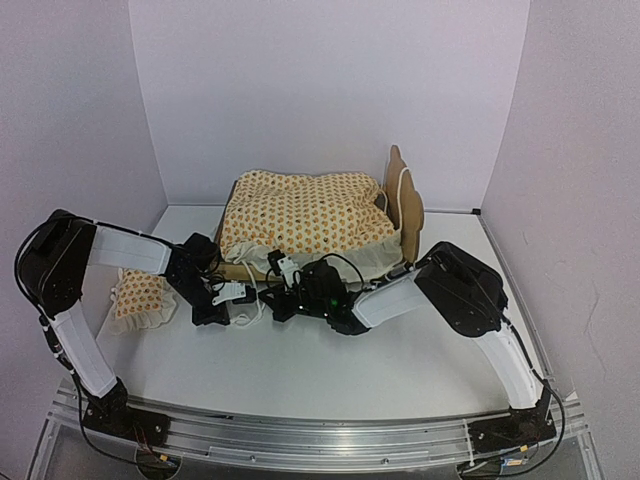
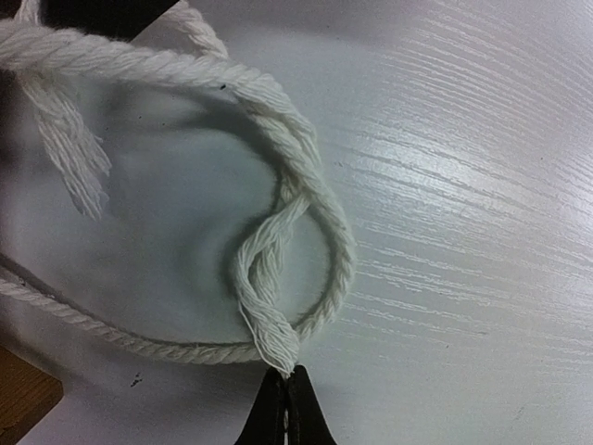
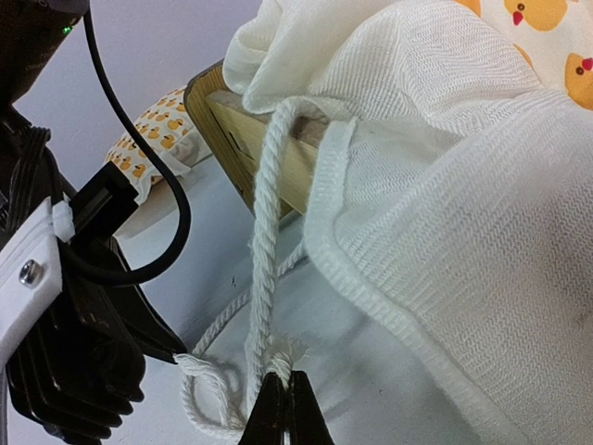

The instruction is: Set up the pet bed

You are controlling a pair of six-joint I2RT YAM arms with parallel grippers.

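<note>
The pet bed [image 1: 405, 205] stands at the back middle, its headboard to the right, with cream orange-print bedding [image 1: 305, 210] spread over the frame. The matching pillow [image 1: 138, 293] lies flat on the table to the left. White cords hang from the frame's near corner [image 3: 243, 125] under the ruffle [image 3: 445, 213]. My left gripper [image 2: 285, 375] is shut on the frayed end of a cord [image 2: 278, 343] that curls in a loop on the table. My right gripper [image 3: 285, 378] is shut on a cord [image 3: 264, 232] just below its frayed tip. The two grippers sit close together in front of the bed [image 1: 258, 296].
White walls [image 1: 320, 90] enclose the table at the back and both sides. The left arm's black body and cable [image 3: 83, 306] fill the left of the right wrist view, its fingertips holding the looped cord's end. Bare white tabletop [image 1: 330, 370] lies between the grippers and the arm bases.
</note>
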